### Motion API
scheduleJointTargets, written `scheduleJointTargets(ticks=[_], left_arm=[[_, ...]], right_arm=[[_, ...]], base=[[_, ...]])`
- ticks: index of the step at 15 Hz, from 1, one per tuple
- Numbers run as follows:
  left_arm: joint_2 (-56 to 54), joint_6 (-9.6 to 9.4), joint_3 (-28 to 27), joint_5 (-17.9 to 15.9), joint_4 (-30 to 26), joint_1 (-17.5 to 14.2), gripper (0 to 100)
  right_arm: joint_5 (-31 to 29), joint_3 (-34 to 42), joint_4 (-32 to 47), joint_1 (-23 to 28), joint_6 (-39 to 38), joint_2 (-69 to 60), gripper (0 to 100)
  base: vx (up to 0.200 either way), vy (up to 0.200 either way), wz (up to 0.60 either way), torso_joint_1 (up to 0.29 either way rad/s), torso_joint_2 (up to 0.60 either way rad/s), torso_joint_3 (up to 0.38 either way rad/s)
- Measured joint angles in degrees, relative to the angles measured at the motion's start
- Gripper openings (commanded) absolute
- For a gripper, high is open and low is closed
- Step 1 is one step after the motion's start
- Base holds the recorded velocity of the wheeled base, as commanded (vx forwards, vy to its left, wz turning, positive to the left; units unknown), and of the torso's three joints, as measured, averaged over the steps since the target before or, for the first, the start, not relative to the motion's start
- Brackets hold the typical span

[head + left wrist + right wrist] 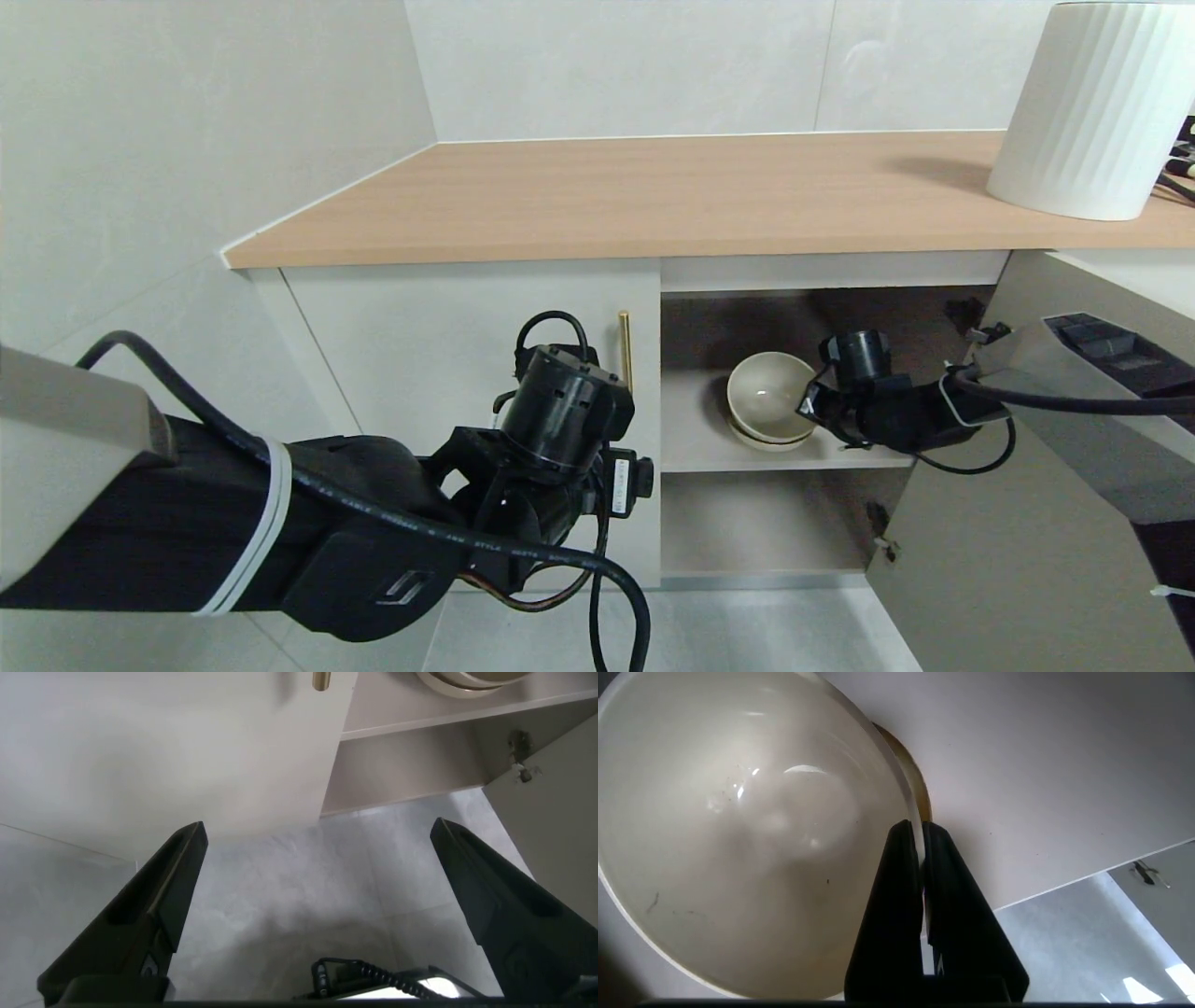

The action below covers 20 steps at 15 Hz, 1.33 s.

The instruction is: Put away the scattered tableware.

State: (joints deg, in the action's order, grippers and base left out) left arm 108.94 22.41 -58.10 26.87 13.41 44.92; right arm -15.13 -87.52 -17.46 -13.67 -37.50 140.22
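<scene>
We see the right gripper reaching into the open right half of a pale cabinet under a light wooden countertop. Its two black fingers are pinched tight on the rim of a cream glazed ceramic bowl, one finger inside the rim and one outside. The bowl is over the cabinet's upper shelf, tilted so that its hollow faces out towards us. Under it lies a second cream dish, low and round. The bowl appears to lean on or nest in that dish, though we cannot tell whether it bears its full weight there.

The left gripper hangs low before the closed left cabinet door, near the slim brass handle. Its fingers are spread wide with nothing between them, and it points down at the grey tiled floor. The right cabinet door stands swung outward beside the right arm.

We judge the task well under way: one dish is already stowed on the shelf, and the bowl has reached its place but is not yet let go. What is left for this piece is to settle it level onto the dish, release the rim and draw the arm out past the door. On the countertop stands a tall white ribbed cylindrical container, with some dark items at its far right that may be further tableware to put away
</scene>
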Motion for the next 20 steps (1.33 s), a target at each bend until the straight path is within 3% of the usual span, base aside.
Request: scheduleJointTargets(ticks=[1, 10, 14, 20], left_arm=[[0.0, -0.02, 0.0, 0.0, 0.0, 0.0, 100], [0.1, 0.15, 0.0, 0.0, 0.0, -0.1, 100], [-2.5, 1.07, 0.5, -0.1, -0.1, -1.4, 100], [-17.9, 0.61, 6.9, -1.5, -0.8, -8.2, 100]], right_arm=[[0.0, 0.0, 0.0, 0.0, 0.0, 0.0, 100], [0.2, 0.3, 0.7, -0.2, 0.0, -0.4, 100], [4.1, 3.8, 12.8, -1.1, -0.2, -8.1, 100], [11.0, 17.9, 26.2, -5.2, 2.0, -34.6, 100]], base=[[0.0, 0.0, 0.0, 0.0, 0.0, 0.0], [0.0, 0.0, 0.0, 0.0, 0.0, 0.0], [0.0, 0.0, 0.0, 0.0, 0.0, 0.0], [0.0, 0.0, 0.0, 0.0, 0.0, 0.0]])
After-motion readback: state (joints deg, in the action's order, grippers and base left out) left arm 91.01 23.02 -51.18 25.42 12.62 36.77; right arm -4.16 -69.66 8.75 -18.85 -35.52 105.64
